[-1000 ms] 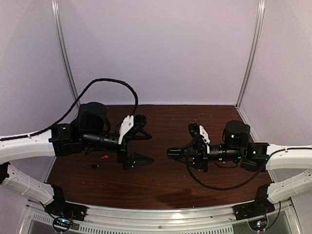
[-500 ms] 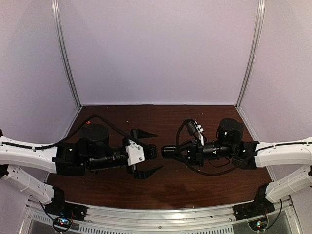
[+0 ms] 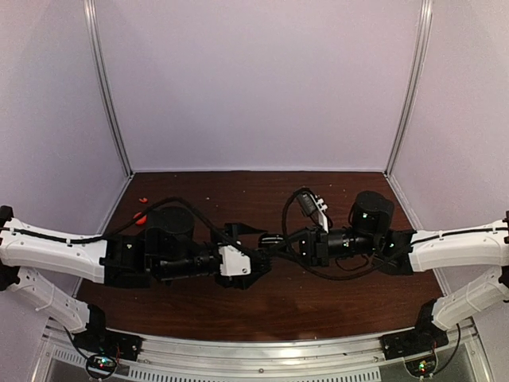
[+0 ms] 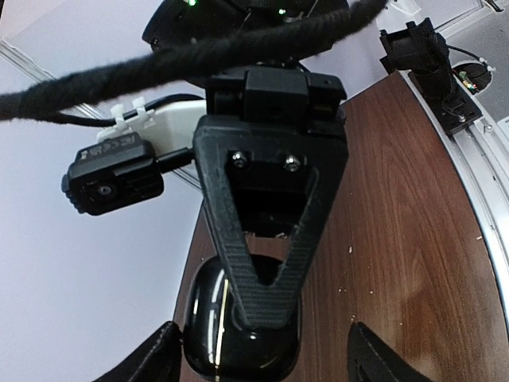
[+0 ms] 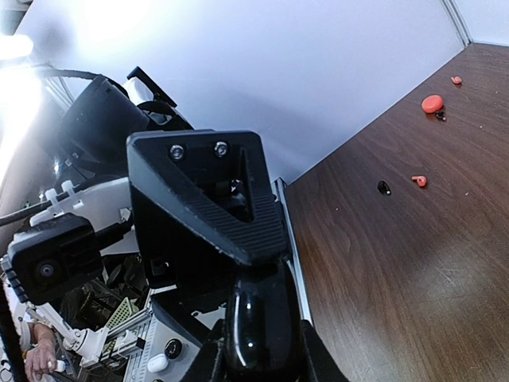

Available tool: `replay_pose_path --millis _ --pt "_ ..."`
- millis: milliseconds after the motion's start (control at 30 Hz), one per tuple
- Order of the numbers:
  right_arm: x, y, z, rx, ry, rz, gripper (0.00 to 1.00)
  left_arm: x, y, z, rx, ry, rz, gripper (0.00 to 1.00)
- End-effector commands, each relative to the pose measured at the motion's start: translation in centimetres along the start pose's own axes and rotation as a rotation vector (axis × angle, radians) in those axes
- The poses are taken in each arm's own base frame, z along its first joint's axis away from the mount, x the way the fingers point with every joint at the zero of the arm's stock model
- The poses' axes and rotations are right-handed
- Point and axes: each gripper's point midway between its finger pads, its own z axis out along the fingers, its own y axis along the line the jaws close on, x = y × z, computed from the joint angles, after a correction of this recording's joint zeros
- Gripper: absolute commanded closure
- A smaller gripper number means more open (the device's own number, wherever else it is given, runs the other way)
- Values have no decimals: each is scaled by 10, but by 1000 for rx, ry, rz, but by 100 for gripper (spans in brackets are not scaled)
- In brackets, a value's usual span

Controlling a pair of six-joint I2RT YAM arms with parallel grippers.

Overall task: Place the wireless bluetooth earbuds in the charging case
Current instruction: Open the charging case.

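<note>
Case [image 4: 205, 325], glossy black, is pinched across its flat faces by my right gripper [image 5: 258, 356], fingers closed tight on it. My left gripper [image 4: 262, 362] stands partly open, a finger on either side of the case, holding nothing. Only the right wrist view shows me the red earbud [image 5: 419, 181] and black earbud [image 5: 384, 188], lying close together on the table [image 5: 413, 263].

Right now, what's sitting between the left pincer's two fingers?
The charging case, glossy black, clamped by the right pincer. The left wrist view shows it between the left pincer's open fingers, not yet gripped by them.
</note>
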Motion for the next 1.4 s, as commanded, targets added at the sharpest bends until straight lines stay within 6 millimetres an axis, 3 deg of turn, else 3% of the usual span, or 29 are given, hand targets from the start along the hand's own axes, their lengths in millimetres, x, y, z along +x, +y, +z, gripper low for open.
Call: replay_pose_path --millis 0,233,433,533,633,767,1100,1367 --pt "-16 17 4 -57 -29 -33 80 -26 29 1 -94 -72 -14 29" --pt "-14 19 6 -69 -22 -27 79 -24 33 5 -121 -54 1 47" --pt "-15 21 7 -81 -16 -30 78 -19 28 6 -105 -35 19 54" --pt "-16 22 8 -89 -16 -27 74 -20 29 6 -107 -37 13 65" --pt "-18 22 6 -86 -38 -30 61 -20 35 7 -134 -32 -13 75" --pt "-21 21 3 -92 -79 -19 56 -23 44 7 -189 -61 -80 79" --pt "-29 24 -3 -115 -143 -2 72 -28 52 8 -227 -84 -114 80" --pt "-36 23 -11 -125 -207 32 77 -26 52 10 -233 -76 -114 82"
